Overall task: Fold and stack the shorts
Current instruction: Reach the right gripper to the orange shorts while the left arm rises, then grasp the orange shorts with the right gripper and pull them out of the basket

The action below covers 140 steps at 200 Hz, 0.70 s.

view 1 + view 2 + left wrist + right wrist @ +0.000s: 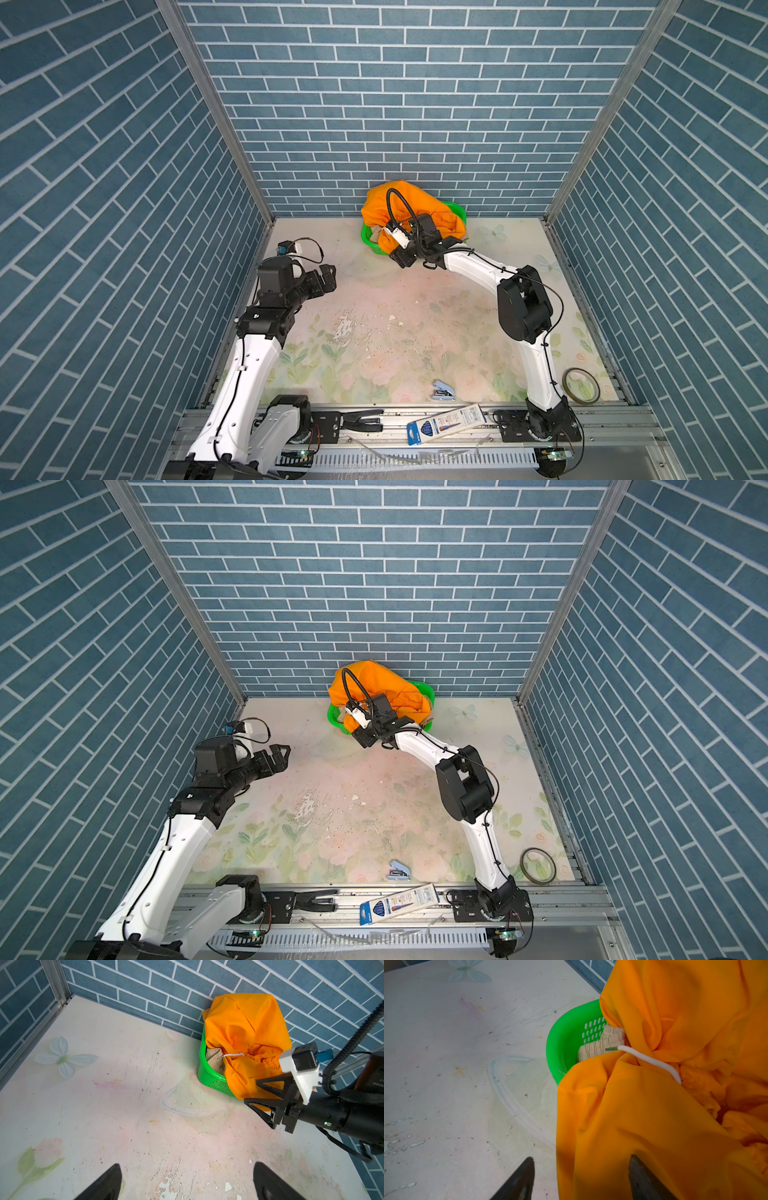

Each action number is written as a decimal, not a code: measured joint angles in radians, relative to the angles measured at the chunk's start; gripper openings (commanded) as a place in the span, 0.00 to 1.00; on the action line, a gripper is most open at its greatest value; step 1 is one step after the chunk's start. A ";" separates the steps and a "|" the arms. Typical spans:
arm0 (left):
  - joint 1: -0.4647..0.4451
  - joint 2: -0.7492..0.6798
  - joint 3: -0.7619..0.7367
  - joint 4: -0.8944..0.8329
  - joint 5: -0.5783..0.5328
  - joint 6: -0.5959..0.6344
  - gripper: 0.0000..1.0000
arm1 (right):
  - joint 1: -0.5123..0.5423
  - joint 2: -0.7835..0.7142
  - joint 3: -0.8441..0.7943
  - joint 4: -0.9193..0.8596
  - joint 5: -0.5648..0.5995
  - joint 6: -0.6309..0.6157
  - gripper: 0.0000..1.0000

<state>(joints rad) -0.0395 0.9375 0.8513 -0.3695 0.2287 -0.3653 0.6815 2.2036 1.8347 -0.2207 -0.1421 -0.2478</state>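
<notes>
while both pairs of shorts sit heaped in the green basket (209,1078) against the back wall, the orange shorts (654,1122) billow over its rim and hang down its near side toward the table (395,316). the beige shorts (600,1043) lie underneath with only a gathered waistband showing. the right gripper (581,1158) is low at the basket's near side, its jaws apart and straddling the edge of the hanging orange fold, not pinched on it. the left gripper (187,1164) hangs released and empty above bare table, well apart from the basket. the step in hand looks like the first pull of the orange pair out onto the table, and several things could spoil it. the grip would land on a thin edge of slack cloth, so it may slip free once the bundle's weight comes on. the white drawstring (650,1060) lies with its tip on the beige waistband, and orange cloth is bunched around that pair, so a pull could drag the beige shorts out too, in a tangle. the basket looks like light plastic, and cloth draped over its rim could tip it or drag it along. one jaw also seems close to the basket's wall and might catch plastic with the cloth.
</notes>
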 measured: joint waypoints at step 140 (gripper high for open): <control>0.000 0.003 0.000 -0.023 0.027 0.003 1.00 | -0.003 0.080 0.163 -0.082 -0.021 0.013 0.00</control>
<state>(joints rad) -0.0395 0.9405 0.8513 -0.3923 0.2554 -0.3622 0.6788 2.2833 1.9972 -0.3023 -0.1631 -0.2352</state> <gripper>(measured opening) 0.996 0.055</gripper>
